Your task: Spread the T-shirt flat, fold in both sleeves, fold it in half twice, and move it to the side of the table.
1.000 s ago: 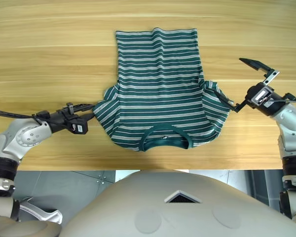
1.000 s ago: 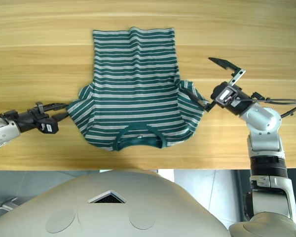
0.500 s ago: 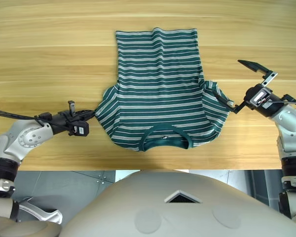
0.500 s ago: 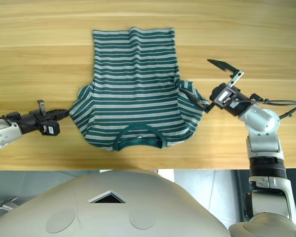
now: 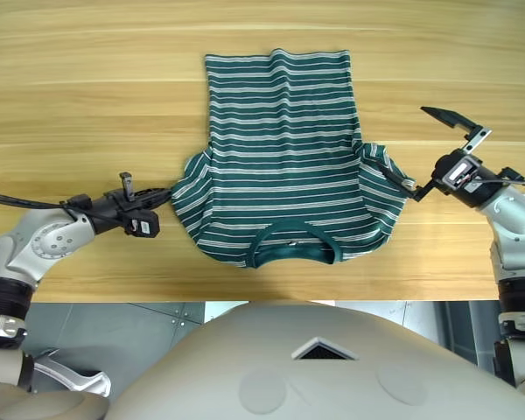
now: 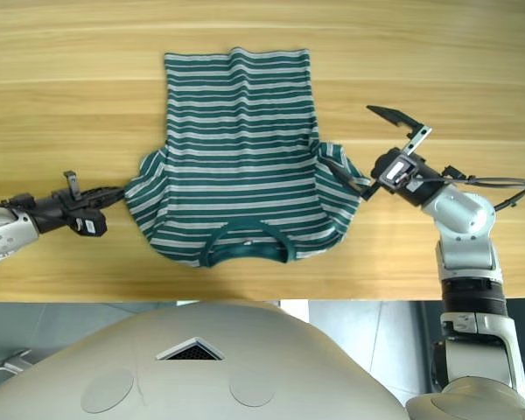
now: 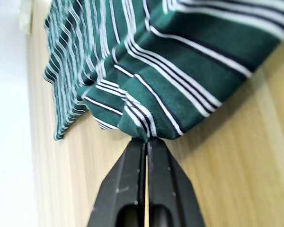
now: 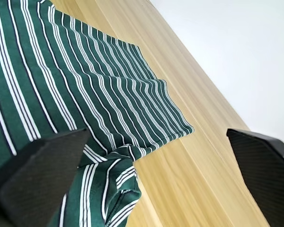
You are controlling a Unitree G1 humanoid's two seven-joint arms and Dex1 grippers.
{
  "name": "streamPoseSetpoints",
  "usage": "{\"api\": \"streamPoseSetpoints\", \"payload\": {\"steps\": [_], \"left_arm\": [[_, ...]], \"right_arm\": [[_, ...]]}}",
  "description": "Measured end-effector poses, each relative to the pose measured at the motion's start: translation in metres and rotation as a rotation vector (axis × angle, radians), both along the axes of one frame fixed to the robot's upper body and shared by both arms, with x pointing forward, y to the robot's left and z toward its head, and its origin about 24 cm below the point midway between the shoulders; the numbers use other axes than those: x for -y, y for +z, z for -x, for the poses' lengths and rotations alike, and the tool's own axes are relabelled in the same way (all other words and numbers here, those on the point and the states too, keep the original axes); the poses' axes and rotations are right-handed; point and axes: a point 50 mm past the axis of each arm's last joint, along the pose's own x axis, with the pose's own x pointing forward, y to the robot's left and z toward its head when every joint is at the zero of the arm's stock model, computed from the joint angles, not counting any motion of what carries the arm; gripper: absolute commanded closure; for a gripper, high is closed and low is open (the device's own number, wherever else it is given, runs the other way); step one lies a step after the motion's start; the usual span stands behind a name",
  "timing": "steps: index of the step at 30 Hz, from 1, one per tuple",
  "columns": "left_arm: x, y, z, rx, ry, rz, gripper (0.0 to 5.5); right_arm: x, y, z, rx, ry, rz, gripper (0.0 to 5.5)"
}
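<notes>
Left gripper edged closer to T-shirt, clenched on its sleeve, right gripper spread wide at other sleeve

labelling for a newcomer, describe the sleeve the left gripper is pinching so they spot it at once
A green, white-striped T-shirt lies on the wooden table. The sleeve on the robot's left has its tip pinched in the shut left gripper; the opposite sleeve lies unclamped by the open right gripper.
</notes>
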Motion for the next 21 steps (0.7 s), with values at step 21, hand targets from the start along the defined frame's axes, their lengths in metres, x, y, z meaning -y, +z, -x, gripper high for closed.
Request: {"api": "streamPoseSetpoints", "payload": {"steps": [21], "left_arm": [[0.024,0.002,-0.005,0.043,-0.049,0.163,5.48]], "right_arm": [[-0.007,-0.003,0.001,-0.002,0.014,-0.019,0.10]]}}
